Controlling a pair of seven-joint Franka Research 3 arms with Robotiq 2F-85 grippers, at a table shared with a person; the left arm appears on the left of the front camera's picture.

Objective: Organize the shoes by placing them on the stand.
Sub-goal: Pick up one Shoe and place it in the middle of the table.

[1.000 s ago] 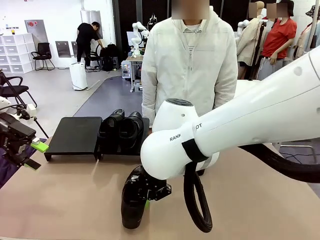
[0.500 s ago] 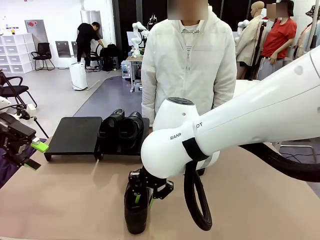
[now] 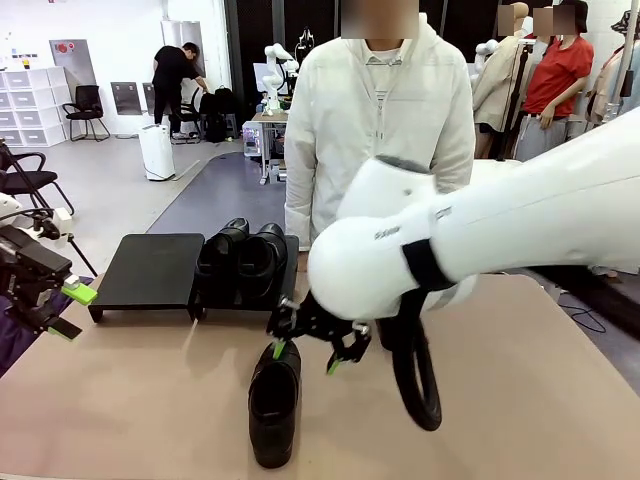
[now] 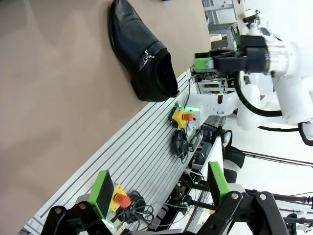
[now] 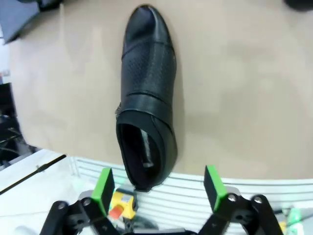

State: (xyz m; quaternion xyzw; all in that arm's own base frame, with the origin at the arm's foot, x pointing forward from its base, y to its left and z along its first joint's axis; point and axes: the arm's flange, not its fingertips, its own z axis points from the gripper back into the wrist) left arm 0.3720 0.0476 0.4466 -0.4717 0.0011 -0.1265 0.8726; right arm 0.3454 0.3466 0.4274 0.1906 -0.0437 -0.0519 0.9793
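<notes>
My right gripper (image 3: pixel 305 358) hangs open just above the loose shoe (image 3: pixel 275 410) at lower centre, whose long axis points toe-first up the frame toward the stand (image 3: pixel 150 268), while my open left gripper (image 3: pixel 72 311) sits far off at the left edge.

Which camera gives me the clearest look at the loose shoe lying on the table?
The right wrist view: it looks straight down on the loose shoe, whole from toe to heel opening. The front view shows it foreshortened, from the heel end. The left wrist view shows it sideways, near the frame's top edge.
</notes>
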